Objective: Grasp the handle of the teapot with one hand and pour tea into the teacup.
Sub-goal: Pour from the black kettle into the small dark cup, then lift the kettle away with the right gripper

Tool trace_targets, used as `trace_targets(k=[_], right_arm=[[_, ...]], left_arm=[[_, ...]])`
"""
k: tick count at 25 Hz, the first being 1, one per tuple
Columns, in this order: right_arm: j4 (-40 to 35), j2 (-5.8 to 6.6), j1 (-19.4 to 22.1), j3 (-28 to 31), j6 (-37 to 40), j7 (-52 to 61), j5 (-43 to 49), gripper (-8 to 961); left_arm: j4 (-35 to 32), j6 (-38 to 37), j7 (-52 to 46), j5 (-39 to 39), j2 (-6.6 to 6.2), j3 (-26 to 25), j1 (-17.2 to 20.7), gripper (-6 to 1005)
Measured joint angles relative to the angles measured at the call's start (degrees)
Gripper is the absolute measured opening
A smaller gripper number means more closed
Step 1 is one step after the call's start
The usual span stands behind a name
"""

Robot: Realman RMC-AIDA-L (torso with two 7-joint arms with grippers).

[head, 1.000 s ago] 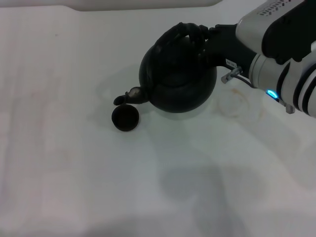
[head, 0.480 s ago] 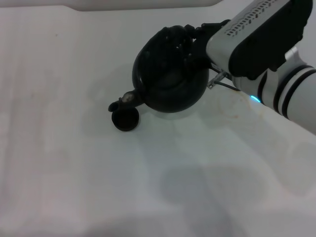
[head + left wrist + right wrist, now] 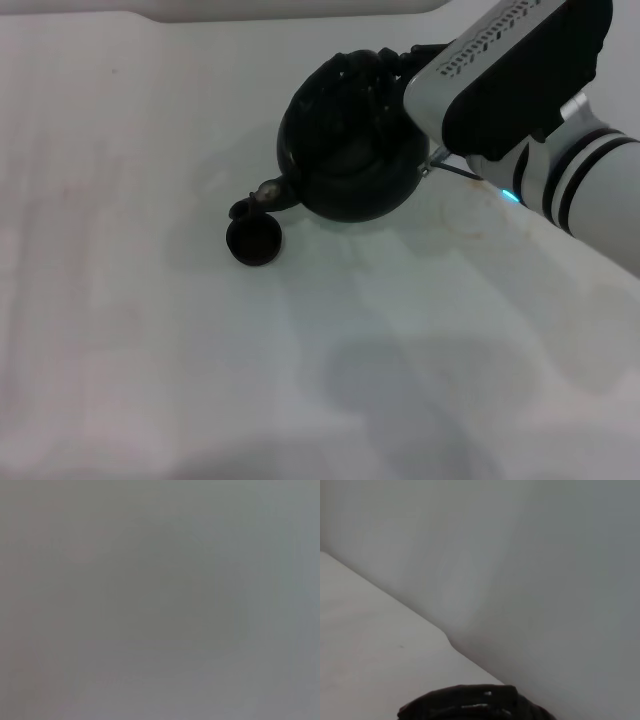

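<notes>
The matte black teapot [image 3: 350,160] hangs tilted above the white table, its spout [image 3: 265,194] pointing down to the left. The spout tip is just above the far rim of the tiny dark teacup [image 3: 252,240], which stands on the table. My right gripper [image 3: 400,68] comes in from the right and is shut on the ribbed black handle [image 3: 345,75] at the pot's top. In the right wrist view only a dark curved part of the teapot [image 3: 470,702] shows. My left gripper is out of view; its wrist view shows plain grey.
The white table [image 3: 150,350] stretches left and forward of the cup. A raised white edge [image 3: 290,8] runs along the back. A faint ring mark [image 3: 478,205] lies on the table under my right arm [image 3: 560,170].
My right wrist rolled and tipped the teapot toward the cup, dropping the spout. In the last half second the pot shifted slightly back to the right and the spout rose a little.
</notes>
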State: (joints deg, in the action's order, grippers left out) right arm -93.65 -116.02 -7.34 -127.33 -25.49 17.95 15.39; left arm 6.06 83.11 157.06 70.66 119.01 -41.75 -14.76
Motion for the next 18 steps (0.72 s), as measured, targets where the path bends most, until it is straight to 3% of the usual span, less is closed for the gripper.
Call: trace_targets(k=[18], right_arm=[[2.23,-0.19,-0.28,-4.95,-0.78,11.85,18.59,138]], left_arm=[[0.17,0.13,-0.05,-0.08,0.07,0.18,0.07,888]])
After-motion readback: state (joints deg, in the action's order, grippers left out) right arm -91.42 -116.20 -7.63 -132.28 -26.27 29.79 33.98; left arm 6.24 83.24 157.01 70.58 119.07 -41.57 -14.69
